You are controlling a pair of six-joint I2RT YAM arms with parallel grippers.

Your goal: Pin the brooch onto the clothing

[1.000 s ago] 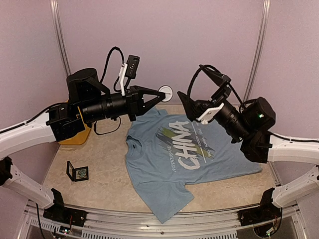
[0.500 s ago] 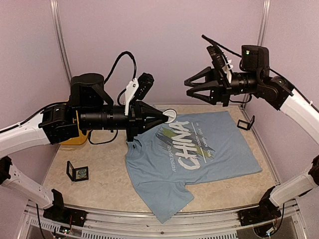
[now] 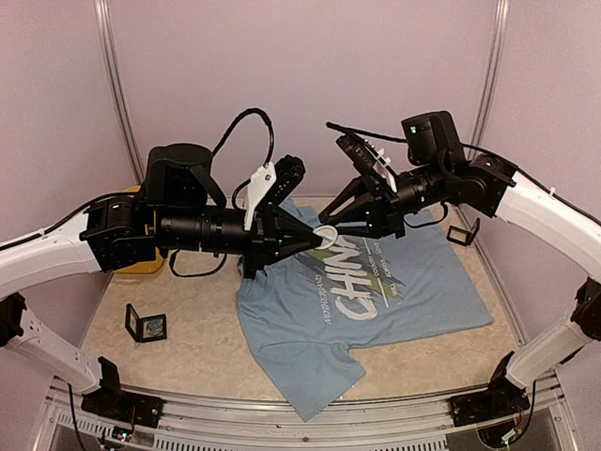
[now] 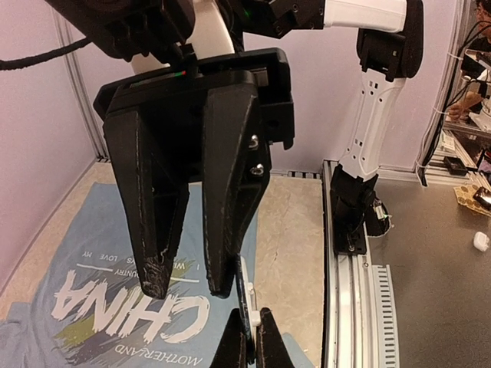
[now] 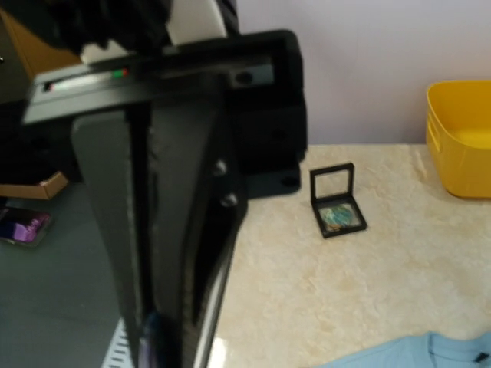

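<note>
Above the light blue T-shirt, the left gripper is clamped on the white brooch. The right gripper, fingers slightly parted, hovers just beside it.

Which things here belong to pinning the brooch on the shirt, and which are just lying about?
For the job: brooch, T-shirt, left gripper holding it, open right gripper.
Lying about: yellow bin, open display box, small black case.
</note>
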